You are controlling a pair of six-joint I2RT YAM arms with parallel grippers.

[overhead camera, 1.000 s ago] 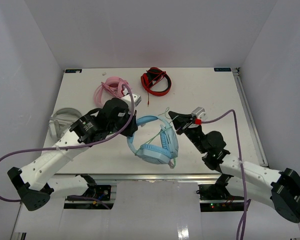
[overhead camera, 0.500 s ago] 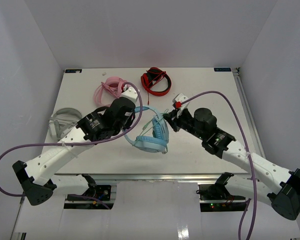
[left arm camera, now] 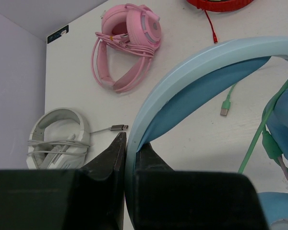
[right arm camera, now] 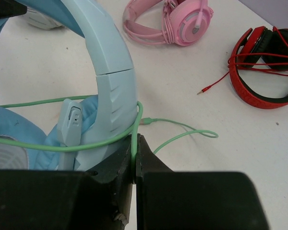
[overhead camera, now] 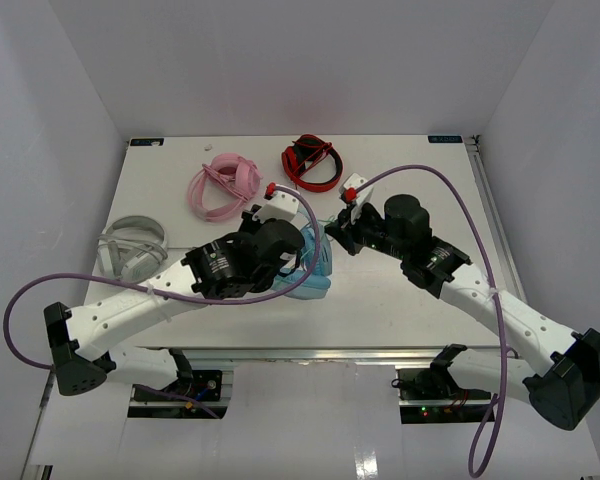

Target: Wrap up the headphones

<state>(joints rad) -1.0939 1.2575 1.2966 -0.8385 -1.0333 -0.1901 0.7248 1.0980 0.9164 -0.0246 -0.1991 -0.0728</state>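
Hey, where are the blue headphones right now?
In the top view the headphones are mid-table, the left tool clamped on the headband and the right tool pinching the green cable.

- headphones (right arm camera: 113, 62): headband shell of smooth light-blue plastic with a satin sheen. The inner lining is darker blue, matt and soft-looking. The ear-cup padding is blue, finely creased and leather-like.
- cable (right arm camera: 136, 132): pale green with a smooth, rubbery sheath.
- pink headset (left arm camera: 129, 48): glossy plastic cups, a duller band and a smooth pink cord.
- red headset (right arm camera: 252, 98): slightly glossy red band, matt black pads and a thin red cord.
- white headset (left arm camera: 57, 115): matt off-white plastic.
- table (overhead camera: 420, 170): white, flat and matt.
- left gripper (left arm camera: 126, 143), right gripper (right arm camera: 135, 148): matt black plastic, faintly grainy.
- arms (overhead camera: 130, 305): smooth white plastic shells with black joints.
- hoses (overhead camera: 412, 168): smooth and purple.
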